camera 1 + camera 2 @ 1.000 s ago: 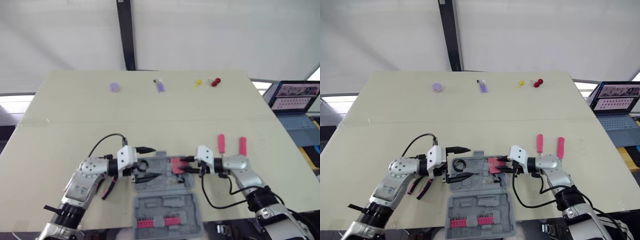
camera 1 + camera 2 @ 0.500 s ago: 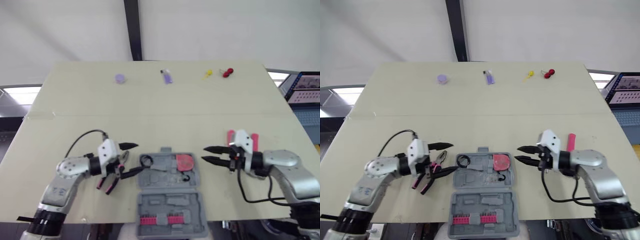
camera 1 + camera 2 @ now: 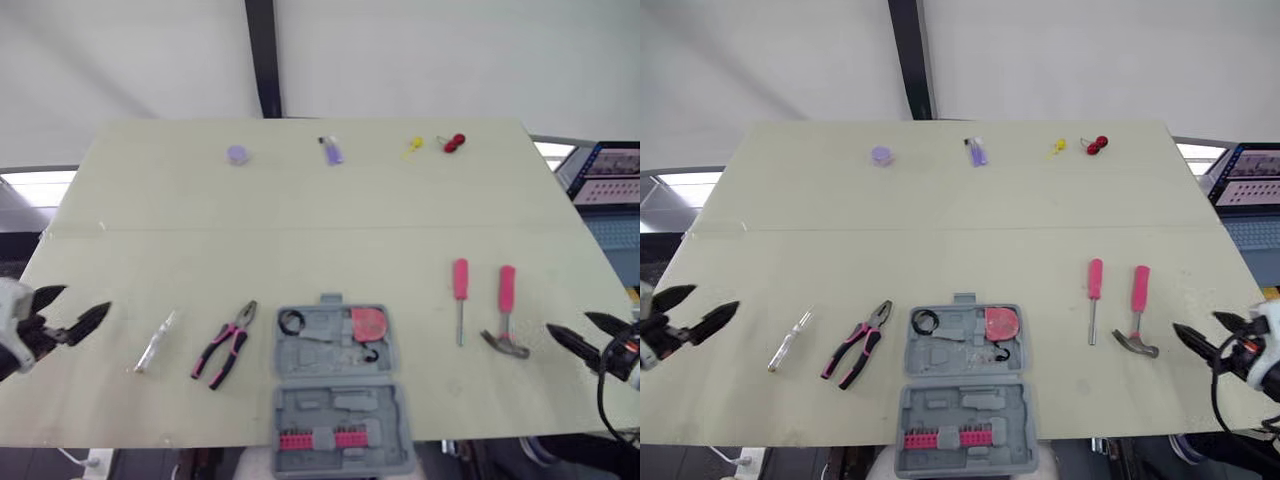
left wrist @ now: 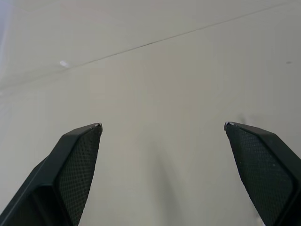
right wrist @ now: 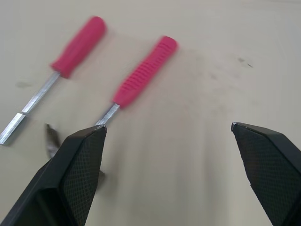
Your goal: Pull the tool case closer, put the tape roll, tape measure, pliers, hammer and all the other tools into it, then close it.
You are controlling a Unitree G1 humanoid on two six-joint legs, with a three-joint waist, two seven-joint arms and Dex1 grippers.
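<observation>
The grey tool case (image 3: 322, 346) lies open near the table's front edge. A black tape roll (image 3: 292, 322) and a pink tape measure (image 3: 369, 324) sit in its far half, and pink bits (image 3: 320, 440) line its near half. Pink-handled pliers (image 3: 225, 345) and a clear-handled tool (image 3: 155, 342) lie to its left. To its right lie a pink screwdriver (image 3: 459, 295) and a pink-handled hammer (image 3: 503, 315), which also show as the hammer (image 5: 143, 75) and screwdriver (image 5: 77, 47) in the right wrist view. My left gripper (image 3: 85, 298) is open and empty at the far left. At the far right my right gripper (image 3: 567, 322) is open and empty just beyond the hammer.
Small items lie along the table's far edge: a purple disc (image 3: 237, 154), a purple piece (image 3: 331, 151), a yellow piece (image 3: 414, 146) and a red piece (image 3: 455, 142). A laptop (image 3: 610, 170) stands off the table's right side.
My right gripper let go of the pink tape measure in the case, opened and drew back to the right. My left gripper drew back from the case to the far left.
</observation>
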